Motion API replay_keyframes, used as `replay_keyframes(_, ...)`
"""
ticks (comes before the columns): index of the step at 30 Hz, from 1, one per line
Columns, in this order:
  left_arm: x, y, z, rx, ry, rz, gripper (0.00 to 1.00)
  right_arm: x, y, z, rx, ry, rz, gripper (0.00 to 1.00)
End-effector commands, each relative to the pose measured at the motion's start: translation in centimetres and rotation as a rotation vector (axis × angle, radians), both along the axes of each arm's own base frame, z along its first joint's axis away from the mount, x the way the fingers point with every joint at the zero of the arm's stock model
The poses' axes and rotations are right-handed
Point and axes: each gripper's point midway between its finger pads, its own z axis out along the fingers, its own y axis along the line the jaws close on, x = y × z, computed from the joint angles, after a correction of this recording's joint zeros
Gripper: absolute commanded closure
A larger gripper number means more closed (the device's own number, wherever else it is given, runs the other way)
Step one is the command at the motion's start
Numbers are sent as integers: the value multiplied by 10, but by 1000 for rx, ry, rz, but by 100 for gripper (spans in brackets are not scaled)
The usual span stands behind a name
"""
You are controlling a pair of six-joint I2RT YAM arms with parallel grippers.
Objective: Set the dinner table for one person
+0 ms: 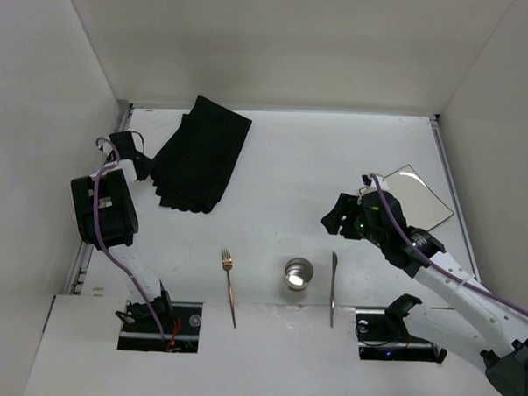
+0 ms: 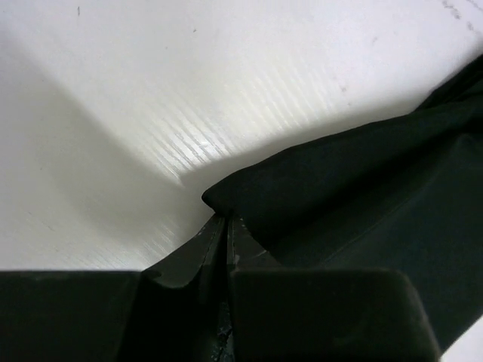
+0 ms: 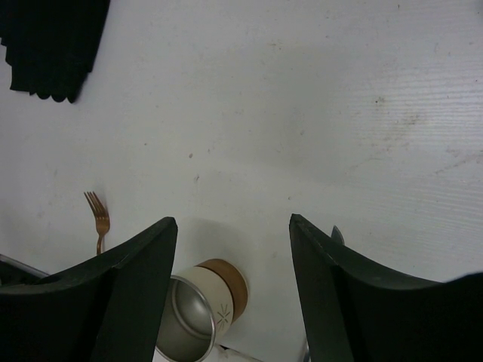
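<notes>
The white dinner table [image 1: 283, 164] carries a black scallop-edged placemat [image 1: 200, 156] at the back left, folded over itself. My left gripper [image 1: 145, 168] is at the mat's left edge. In the left wrist view its jaws are pressed together [image 2: 226, 220] with the black cloth [image 2: 362, 188] pinched at the tips. My right gripper [image 1: 331, 223] hovers open over bare table at centre right, nothing between its fingers [image 3: 234, 226]. Below it stands a cream and brown metal cup [image 3: 204, 302], also visible from above [image 1: 298, 272].
A copper fork [image 1: 229, 284] lies left of the cup and a knife [image 1: 333, 289] right of it, both near the front edge. A square clear plate [image 1: 413, 196] sits behind the right arm. White walls enclose the table, with metal rails along its sides.
</notes>
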Motion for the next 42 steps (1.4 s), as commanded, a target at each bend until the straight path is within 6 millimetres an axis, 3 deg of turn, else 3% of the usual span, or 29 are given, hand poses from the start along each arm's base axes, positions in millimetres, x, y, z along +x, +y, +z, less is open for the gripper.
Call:
replay_keyframes(1, 16, -22, 77, -11, -174, -77, 99, 4, 6, 11, 24, -28, 5, 32)
replay_keyframes(3, 22, -49, 117, -17, -260, -144, 100, 6, 7, 11, 23, -31, 7, 32)
replay_keyframes(7, 20, -121, 159, -50, -349, -303, 100, 12, 12, 18, 43, -58, 7, 31)
replay_keyframes(8, 16, -143, 167, -66, -365, -341, 100, 14, 12, 20, 49, -65, 4, 30)
replay_keyframes(10, 2, -205, 179, -120, -395, -471, 100, 19, 14, 27, 66, -82, -3, 29)
replay_keyframes(11, -6, -229, 181, -144, -400, -520, 100, 21, 14, 30, 72, -93, -9, 28)
replay_keyframes(12, -18, -267, 183, -168, -414, -606, 100, 24, 14, 33, 79, -104, -21, 27)
replay_keyframes(16, -71, -386, 172, -240, -397, -865, 100, 37, 9, 40, 101, -130, -99, 24)
replay_keyframes(19, -101, -442, 162, -273, -378, -992, 94, 46, 2, 38, 111, -121, -165, 23)
replay_keyframes(21, -113, -457, 161, -285, -372, -1023, 88, 50, -1, 32, 119, -106, -189, 23)
replay_keyframes(24, -118, -454, 178, -285, -413, -1025, 61, 60, 0, 24, 138, -85, -208, 22)
replay_keyframes(26, -114, -436, 187, -272, -436, -986, 57, 70, 3, 22, 154, -73, -224, 21)
replay_keyframes(29, -97, -387, 181, -212, -426, -830, 50, 86, 7, 8, 158, -35, -254, 20)
replay_keyframes(33, -86, -307, 135, -124, -290, -573, 50, 108, 5, -27, 129, 42, -318, 21)
replay_keyframes(37, -98, -236, 89, -33, -149, -360, 50, 122, -6, -74, 101, 158, -410, 28)
replay_keyframes(42, -121, -177, 44, 28, -28, -199, 50, 131, -8, -101, 102, 211, -458, 34)
